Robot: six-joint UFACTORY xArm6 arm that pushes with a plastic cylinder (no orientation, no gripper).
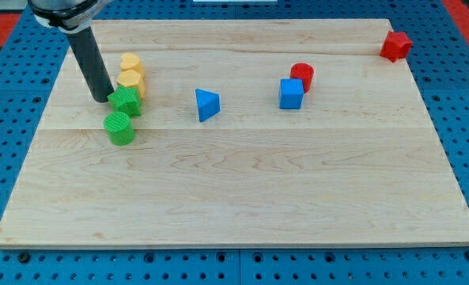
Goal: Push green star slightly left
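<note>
My tip [102,100] rests on the wooden tabletop [242,190] just beside the green star [126,101], on its left side in the view, touching or nearly touching it. The end effector is a plain rod (no jaws to spread or press). Two yellow blocks [130,74] stand just above the star, a green cylinder [120,127] just below. No readable writing shows anywhere.
</note>
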